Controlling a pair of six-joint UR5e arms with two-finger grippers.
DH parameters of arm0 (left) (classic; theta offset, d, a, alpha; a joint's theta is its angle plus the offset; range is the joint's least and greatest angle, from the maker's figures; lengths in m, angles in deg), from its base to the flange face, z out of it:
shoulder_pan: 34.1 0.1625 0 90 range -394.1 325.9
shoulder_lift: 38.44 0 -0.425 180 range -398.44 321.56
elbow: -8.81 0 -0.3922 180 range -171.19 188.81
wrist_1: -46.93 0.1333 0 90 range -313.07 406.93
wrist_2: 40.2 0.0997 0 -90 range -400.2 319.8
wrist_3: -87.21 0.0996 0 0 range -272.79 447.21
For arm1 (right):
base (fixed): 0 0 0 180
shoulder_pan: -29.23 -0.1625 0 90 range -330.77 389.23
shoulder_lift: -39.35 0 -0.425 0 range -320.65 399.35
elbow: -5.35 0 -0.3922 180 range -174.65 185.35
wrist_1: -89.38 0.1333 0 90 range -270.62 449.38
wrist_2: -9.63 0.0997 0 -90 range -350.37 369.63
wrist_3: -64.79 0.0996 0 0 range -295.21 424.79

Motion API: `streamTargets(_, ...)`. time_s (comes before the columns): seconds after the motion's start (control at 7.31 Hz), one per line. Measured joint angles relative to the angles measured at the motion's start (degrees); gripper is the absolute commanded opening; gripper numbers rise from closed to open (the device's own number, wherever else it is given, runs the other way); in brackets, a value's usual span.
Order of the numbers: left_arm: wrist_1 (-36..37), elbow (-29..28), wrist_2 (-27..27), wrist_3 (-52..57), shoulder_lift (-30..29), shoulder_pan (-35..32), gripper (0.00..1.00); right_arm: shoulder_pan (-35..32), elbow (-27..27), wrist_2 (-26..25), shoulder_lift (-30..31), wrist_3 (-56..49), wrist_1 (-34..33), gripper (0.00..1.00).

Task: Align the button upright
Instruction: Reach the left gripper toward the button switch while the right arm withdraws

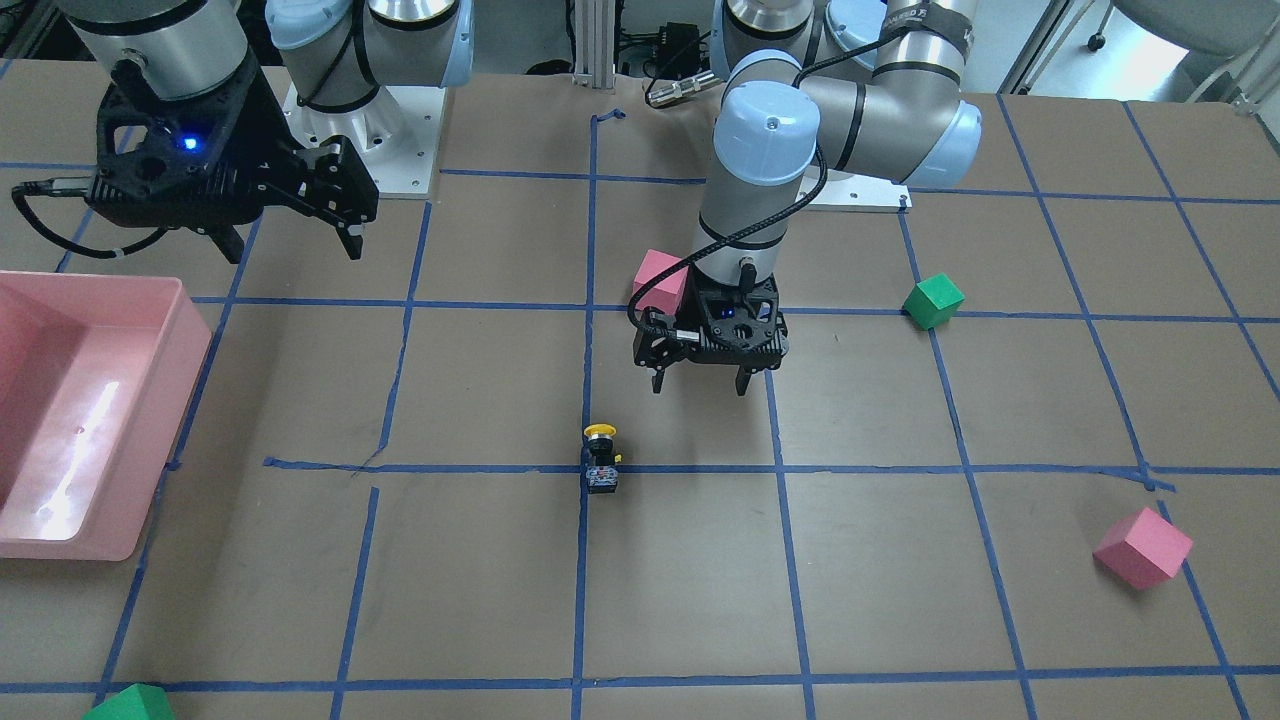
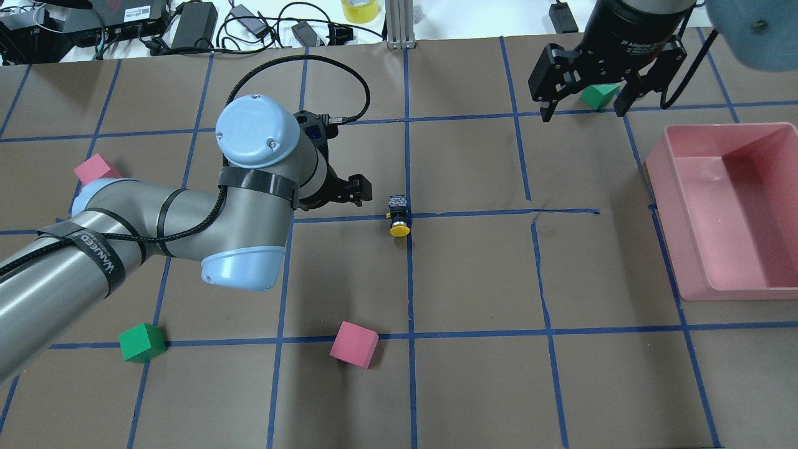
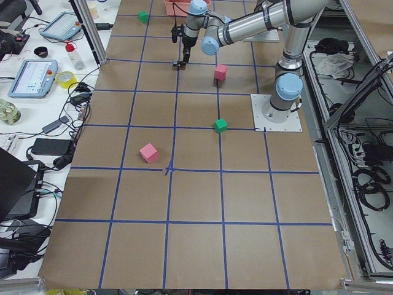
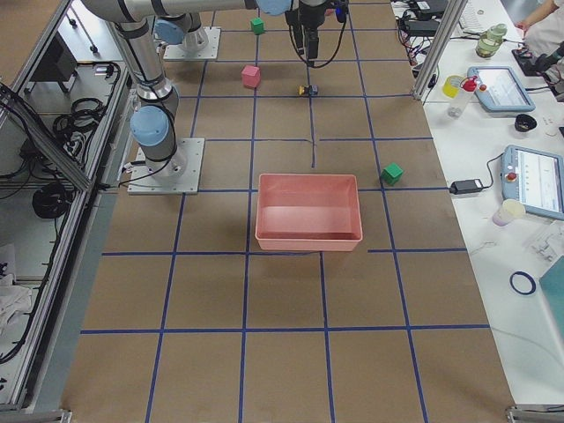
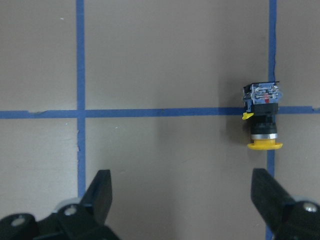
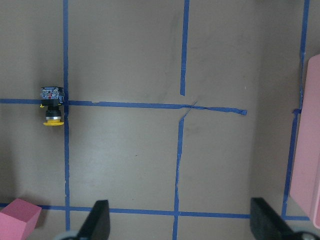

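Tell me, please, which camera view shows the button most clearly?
The left wrist-mounted view: the button is large and sharp there, lying on its side, cap, body and base all distinct. The overhead, front-facing and right wrist-mounted views show it small; exterior right, a speck; in exterior left I cannot find it.

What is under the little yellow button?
Brown table and crossing blue tape lines; the button lies sideways on them. The bit of tape right beneath it is hidden.

Even overhead light, soft shadows, white glare inside the pink bin (image 1: 75, 430), sharp focus.
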Motion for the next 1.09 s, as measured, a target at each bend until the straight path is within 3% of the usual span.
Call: streamTargets(1.09, 24.7, 1.7, -0.6, -9.2, -13.9, -8.4, 1.00, 0.0, -1.2, 0.1, 0.2, -2.7, -0.6, 1.00)
